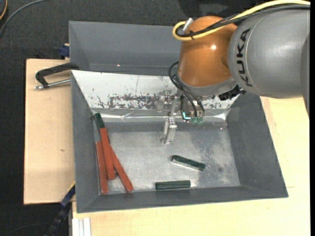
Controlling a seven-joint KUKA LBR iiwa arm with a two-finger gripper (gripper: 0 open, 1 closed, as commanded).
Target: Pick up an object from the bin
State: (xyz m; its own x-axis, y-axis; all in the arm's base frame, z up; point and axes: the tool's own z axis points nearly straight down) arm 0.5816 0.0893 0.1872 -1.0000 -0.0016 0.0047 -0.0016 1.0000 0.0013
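As the gripper hangs over the scuffed bin, its state is unclear; dark floor beyond.

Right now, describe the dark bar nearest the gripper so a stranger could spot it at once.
In the grey bin, look at the floor just below the gripper. A short dark green bar lies there alone, tilted, right end lower. Another dark bar lies level by the front wall; the red sticks lie far left.
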